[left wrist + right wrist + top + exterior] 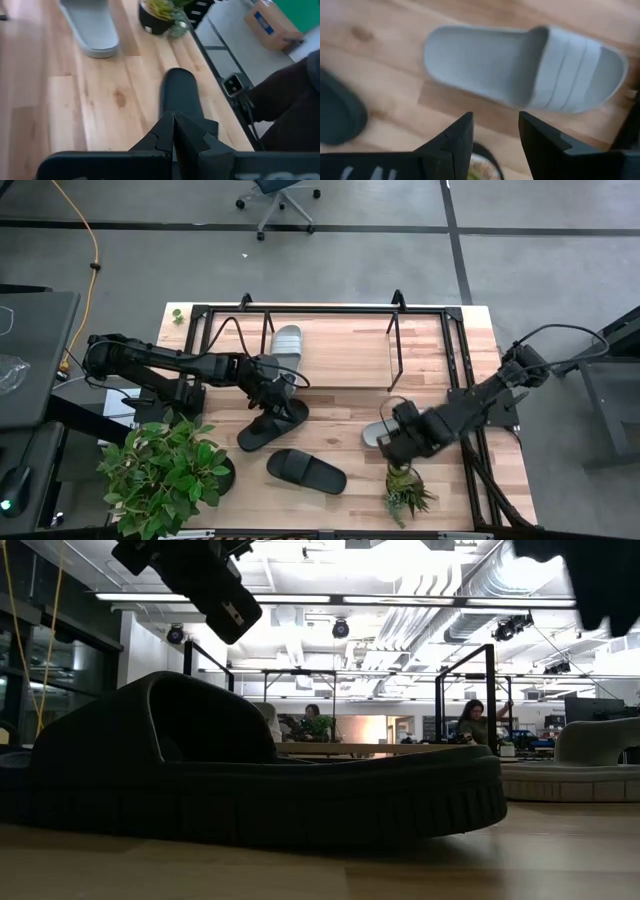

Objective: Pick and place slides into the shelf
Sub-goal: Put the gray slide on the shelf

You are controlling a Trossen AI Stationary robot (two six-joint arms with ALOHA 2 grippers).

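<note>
The shelf (325,310) of black tubing stands along the table's far side, and one light grey slide (286,340) lies on its wood base. My left gripper (283,388) is shut and empty, raised above a black slide (268,428) that lies flat on the table (182,95). A second black slide (306,470) lies nearer the front edge (250,780). My right gripper (495,131) points down, open, above and beside the other grey slide (525,67), which lies flat on the table (374,433).
A large leafy plant (160,470) stands at the near left corner. A small potted plant (405,492) sits just in front of my right gripper. Bare wood lies between the shelf and the slides. People sit in the room beyond the table.
</note>
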